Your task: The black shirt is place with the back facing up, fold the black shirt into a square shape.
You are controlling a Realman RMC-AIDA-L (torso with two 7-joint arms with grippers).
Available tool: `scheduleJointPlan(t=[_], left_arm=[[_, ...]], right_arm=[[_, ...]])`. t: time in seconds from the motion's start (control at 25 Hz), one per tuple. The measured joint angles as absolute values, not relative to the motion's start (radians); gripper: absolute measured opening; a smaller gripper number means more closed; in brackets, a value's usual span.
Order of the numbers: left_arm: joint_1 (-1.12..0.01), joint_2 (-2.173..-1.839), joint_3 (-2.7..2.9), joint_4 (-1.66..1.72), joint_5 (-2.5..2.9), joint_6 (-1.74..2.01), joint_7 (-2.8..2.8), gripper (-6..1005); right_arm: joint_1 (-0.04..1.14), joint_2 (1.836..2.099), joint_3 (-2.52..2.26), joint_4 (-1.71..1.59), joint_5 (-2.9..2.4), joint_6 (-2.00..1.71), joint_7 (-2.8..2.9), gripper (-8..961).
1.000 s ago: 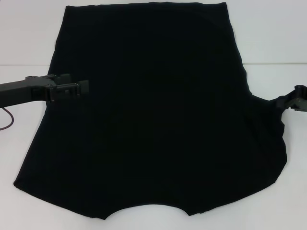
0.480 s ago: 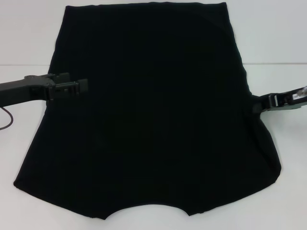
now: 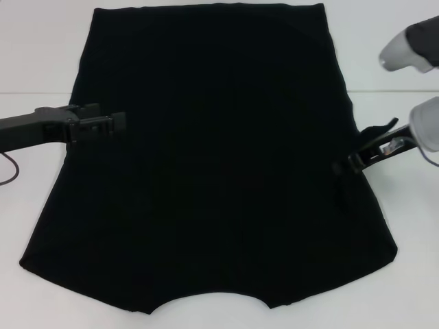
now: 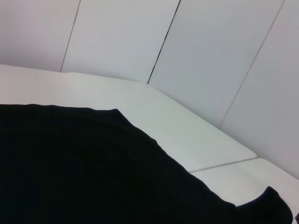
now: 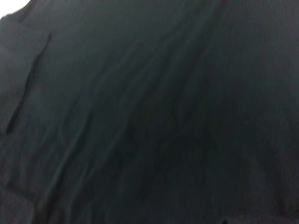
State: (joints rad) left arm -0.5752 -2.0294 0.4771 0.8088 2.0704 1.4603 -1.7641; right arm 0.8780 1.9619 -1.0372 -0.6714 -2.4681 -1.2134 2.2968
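Black shirt [image 3: 212, 157] spread flat; left gripper [image 3: 113, 125] at frame-left edge, right gripper [image 3: 346, 166] at frame-right edge; the left claw is open, the right claw is closed on the shirt.

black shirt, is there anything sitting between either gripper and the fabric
Nothing visible. The left gripper is over the black shirt at its left edge, and the right gripper is at the right edge, by the sleeve. Only bare white table surrounds the shirt.

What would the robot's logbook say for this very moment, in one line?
black shirt: flat on white table | left gripper: over left edge | right gripper: at right edge | fold: right sleeve being folded inward
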Motion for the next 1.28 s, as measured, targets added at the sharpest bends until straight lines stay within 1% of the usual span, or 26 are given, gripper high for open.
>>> scheduleJointPlan(t=[0.24,0.76,0.92,1.12,1.2,1.28], left_arm=[[-0.573,-2.029,0.477,0.809,2.063,1.46,-1.764,740],[-0.57,-2.029,0.477,0.81,2.061,1.459,-1.764,727],[-0.57,-2.03,0.477,0.81,2.052,1.459,-1.764,724],[-0.568,-2.027,0.477,0.807,2.048,1.46,-1.777,719],[-0.566,-2.021,0.477,0.807,2.051,1.463,-1.809,717],[-0.56,-2.006,0.484,0.806,2.063,1.472,-1.859,715]], right_arm=[[0.895,1.978,-1.084,-0.681,-2.468,-1.198,2.295,55],[0.895,1.984,-1.062,-0.689,-2.462,-1.205,2.305,65],[0.888,1.985,-1.044,-0.688,-2.461,-1.199,2.317,142],[0.882,1.983,-0.91,-0.69,-2.46,-1.195,2.328,237],[0.882,1.977,-0.845,-0.688,-2.46,-1.195,2.357,276],[0.88,1.969,-0.793,-0.688,-2.459,-1.203,2.401,327]])
